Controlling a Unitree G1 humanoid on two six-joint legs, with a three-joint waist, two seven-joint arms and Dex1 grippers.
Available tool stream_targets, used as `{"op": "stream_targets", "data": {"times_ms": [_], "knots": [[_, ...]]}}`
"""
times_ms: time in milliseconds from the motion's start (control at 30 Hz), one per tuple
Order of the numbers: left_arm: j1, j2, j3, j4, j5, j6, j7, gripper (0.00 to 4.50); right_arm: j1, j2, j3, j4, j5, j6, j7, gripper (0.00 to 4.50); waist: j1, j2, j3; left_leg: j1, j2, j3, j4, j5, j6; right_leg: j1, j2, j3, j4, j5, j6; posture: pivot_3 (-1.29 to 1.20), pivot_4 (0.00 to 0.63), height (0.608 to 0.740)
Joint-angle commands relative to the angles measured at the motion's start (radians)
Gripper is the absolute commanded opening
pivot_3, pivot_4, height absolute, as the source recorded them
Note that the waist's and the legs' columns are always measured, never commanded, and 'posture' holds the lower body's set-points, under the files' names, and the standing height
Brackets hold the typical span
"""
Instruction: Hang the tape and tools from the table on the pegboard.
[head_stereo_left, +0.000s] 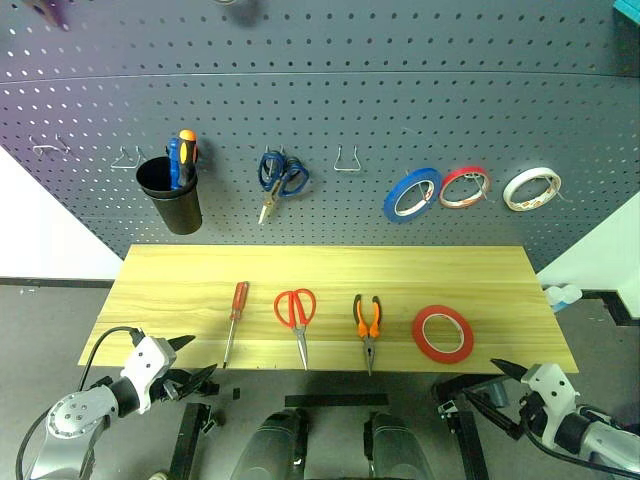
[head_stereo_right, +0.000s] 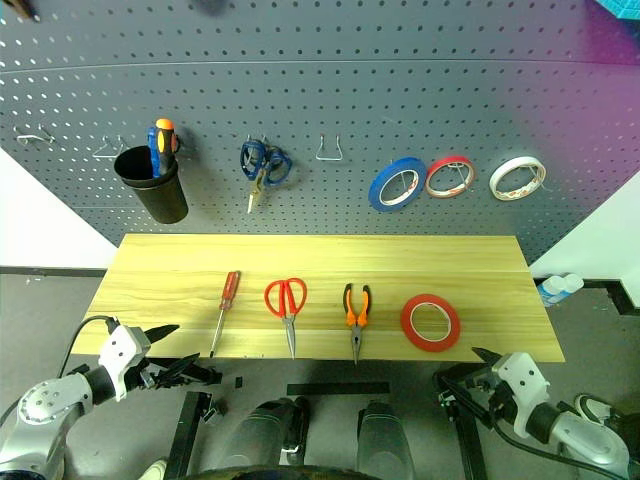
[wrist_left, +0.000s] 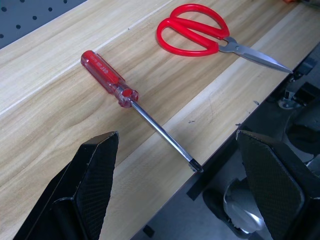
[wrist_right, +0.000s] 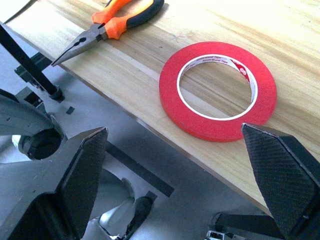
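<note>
We see the tape (head_stereo_left: 443, 333) flat at the table's (head_stereo_left: 180, 275) near edge, with pliers (head_stereo_left: 367, 322), scissors (head_stereo_left: 296, 312) and screwdriver (head_stereo_left: 236, 305) in a row toward 9 o'clock. Both the left gripper (head_stereo_left: 190, 362) and right gripper (head_stereo_left: 500, 385) gape wide, empty. A flat ring may slide off when pinched. At 12 o'clock the pegboard (head_stereo_left: 320, 90) already carries a cup (head_stereo_left: 172, 196), blue scissors (head_stereo_left: 280, 175) and tape rolls (head_stereo_left: 462, 188), crowding the hooks.

Table (wrist_left: 60, 75): light grained wood, matt. Screwdriver (wrist_left: 107, 79): glossy translucent red plastic handle, polished metal shaft. Tape (wrist_right: 218, 90): matt red.
</note>
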Motion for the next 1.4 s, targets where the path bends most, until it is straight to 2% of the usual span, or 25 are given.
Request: {"op": "stream_targets", "data": {"times_ms": [33,433,800,1033,1400], "knots": [[0.002,0.004,0.006,-0.021,-0.004,-0.003,0.004,3.93,0.001,-0.006,-0.016,-0.01,0.013,-0.009,0.0,4.5,0.0,0.0,0.0,0.0,0.0,0.0,0.0,0.0,0.0,0.0,0.0,0.0,0.0,0.0,0.0,-0.06,0.166,0.733],[-0.003,0.005,0.005,-0.024,-0.007,0.0,0.0,3.93,0.01,0.01,0.006,-0.066,0.008,0.008,-0.024,4.5,-0.001,0.0,0.0,0.0,0.0,0.0,-0.001,0.0,0.0,0.0,0.0,0.0,-0.001,0.0,0.0,-0.06,0.166,0.733],[-0.012,-0.004,-0.024,-0.095,-0.011,0.011,-0.015,3.93,-0.036,0.004,0.085,-0.212,-0.049,0.194,-0.108,4.5,0.001,0.0,0.0,0.0,0.0,0.0,-0.001,0.0,0.0,0.0,0.0,0.0,-0.002,0.0,0.0,-0.06,0.166,0.733],[-0.082,-0.035,-0.132,-0.159,0.039,0.026,-0.026,3.93,-0.131,0.042,0.199,-0.247,-0.148,0.298,-0.212,4.5,0.002,0.0,0.0,0.0,-0.001,0.0,0.0,0.0,0.0,0.0,0.0,-0.001,-0.001,0.001,0.001,-0.05,0.163,0.733],[-0.243,-0.094,-0.279,-0.155,0.097,0.088,-0.033,3.93,-0.257,0.074,0.275,-0.223,-0.215,0.46,-0.308,4.5,0.002,0.0,0.0,0.0,-0.001,-0.001,0.0,0.001,0.0,-0.001,0.002,-0.003,0.0,0.004,0.007,-0.06,0.146,0.733]]}}
